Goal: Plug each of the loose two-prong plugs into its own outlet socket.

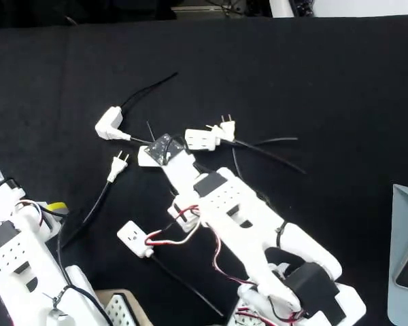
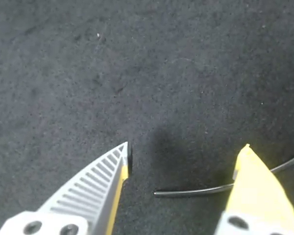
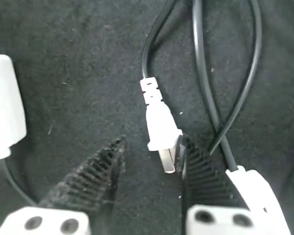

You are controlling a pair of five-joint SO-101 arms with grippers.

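My right gripper [image 3: 151,144] is open over the middle of the table, its black fingers either side of a small white two-prong plug [image 3: 159,125] that rests against one finger [image 3: 196,166]. The high view shows this gripper [image 1: 164,147] over that plug [image 1: 147,157]. Just beyond it lies a white outlet socket [image 1: 200,139] with another plug [image 1: 225,128] beside it. A third plug [image 1: 117,166] and a white outlet socket with a plug [image 1: 110,124] already in it lie to the left, and another outlet socket [image 1: 134,238] lies nearer the front. My left gripper [image 2: 186,161] hangs open over bare cloth at the front left.
Black cables [image 1: 272,153] trail across the black cloth around the sockets. A thin black cable [image 2: 196,190] runs under the left gripper. A grey stand [image 1: 404,251] sits at the right edge and a small box [image 1: 119,305] at the front.
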